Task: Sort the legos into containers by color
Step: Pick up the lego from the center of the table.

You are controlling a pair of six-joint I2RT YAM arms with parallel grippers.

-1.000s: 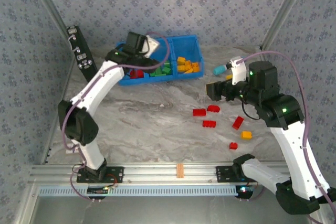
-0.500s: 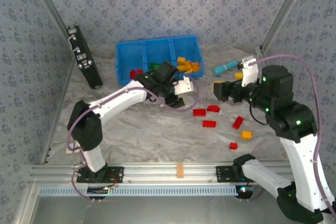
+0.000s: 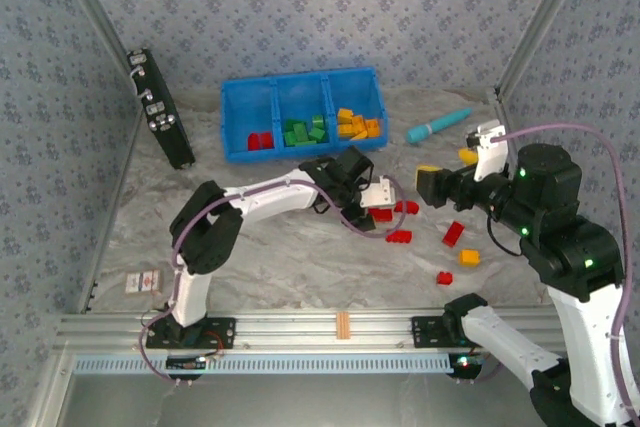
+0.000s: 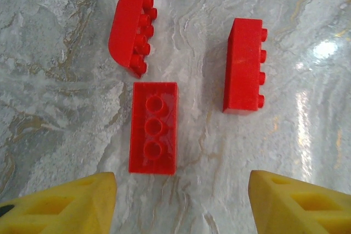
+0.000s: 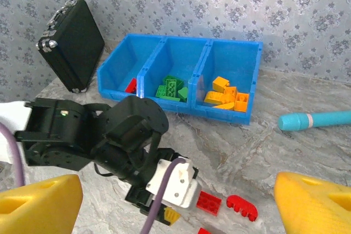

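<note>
The blue bin [image 3: 300, 97] has three compartments: red legos [image 3: 260, 140] on the left, green legos [image 3: 303, 131] in the middle, orange legos [image 3: 357, 125] on the right. My left gripper [image 3: 376, 207] hovers open over loose red bricks. Between its yellow fingertips [image 4: 60, 204] is bare table; just ahead lie a flat red brick [image 4: 153, 127], a rounded red brick [image 4: 131, 30] and a studded red brick [image 4: 244, 65]. My right gripper [image 3: 432, 183] hangs open and empty above the table, looking at the bin [image 5: 181, 69] and the left wrist [image 5: 137, 141].
More red bricks [image 3: 453, 234] and an orange brick [image 3: 469, 257] lie scattered at the right. A teal stick [image 3: 437, 126] lies right of the bin, an orange brick [image 3: 467, 155] close by it. A black case [image 3: 158, 107] leans at the far left. A small card [image 3: 141, 281] lies near the left base.
My left arm has swung from over the bin down and right to the loose red bricks. My right gripper has drawn back a little to the right.
</note>
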